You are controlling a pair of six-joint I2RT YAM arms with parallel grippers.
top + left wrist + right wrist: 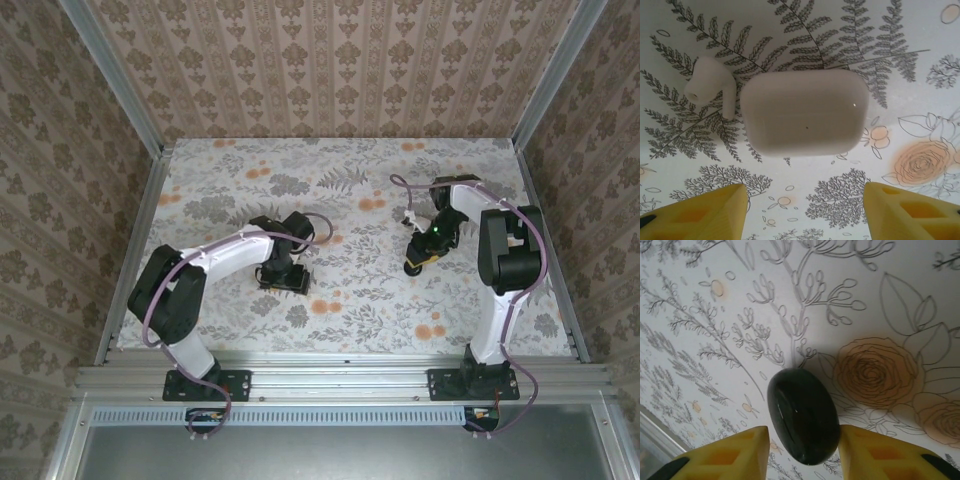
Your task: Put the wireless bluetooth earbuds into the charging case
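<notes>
Left gripper [804,200] stands wide, charging case [805,112] centred ahead, presumably for grasping. Right gripper [804,440] flanks a dark oval object [802,410]; hold cannot be told.

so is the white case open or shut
Shut: the white case shows one smooth unbroken face; a white earbud lies outside, beside it.

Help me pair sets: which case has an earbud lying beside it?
The white case: a white earbud lies by one short end; the dark oval case has none.
</notes>
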